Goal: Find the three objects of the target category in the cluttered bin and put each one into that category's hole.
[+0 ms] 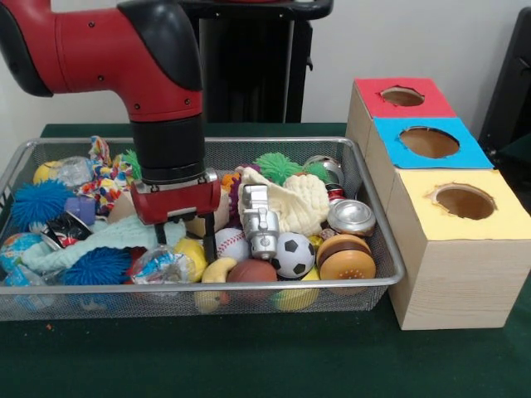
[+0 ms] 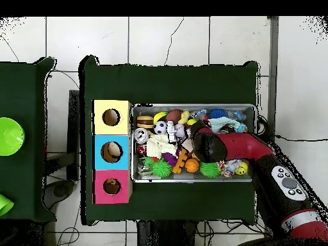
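Evidently the search step is in hand: the red-and-black arm's gripper [image 1: 186, 239] hangs low over the wide silver wire-mesh bin [image 1: 249, 287], its dark fingers [image 1: 210, 242] wide apart and holding nothing, their tips among the toys. Just below lies a pale yellow curved squishy toy [image 1: 217, 271] (banana-like) at the near rim. Next, I judge, it must settle on a target. I count one bin and three holes: red [image 1: 402, 96], blue [image 1: 429, 142], yellow [image 1: 465, 201]. Other targets: unclear.
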Controlling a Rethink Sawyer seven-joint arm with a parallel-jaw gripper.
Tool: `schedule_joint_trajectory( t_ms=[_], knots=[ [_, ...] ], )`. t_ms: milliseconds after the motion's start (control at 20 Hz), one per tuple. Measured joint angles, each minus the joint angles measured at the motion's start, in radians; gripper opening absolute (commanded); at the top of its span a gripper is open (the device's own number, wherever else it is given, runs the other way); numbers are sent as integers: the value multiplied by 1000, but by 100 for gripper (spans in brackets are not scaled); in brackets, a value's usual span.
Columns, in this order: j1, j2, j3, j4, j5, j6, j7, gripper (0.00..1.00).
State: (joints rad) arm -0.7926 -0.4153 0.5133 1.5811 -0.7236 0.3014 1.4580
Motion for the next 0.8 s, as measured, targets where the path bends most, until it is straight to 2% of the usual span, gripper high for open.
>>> schedule_joint_trajectory(
  t_ms=[100,150,300,450,800],
  knots=[
    [36,-5,-38,-13,3,-1,5,100],
    [98,-18,-89,-33,10,0,16,100],
    [154,-29,-133,-49,18,1,25,100],
    [246,-36,-213,-82,36,2,29,100],
    [308,12,-301,-143,85,2,29,100]
  ],
)
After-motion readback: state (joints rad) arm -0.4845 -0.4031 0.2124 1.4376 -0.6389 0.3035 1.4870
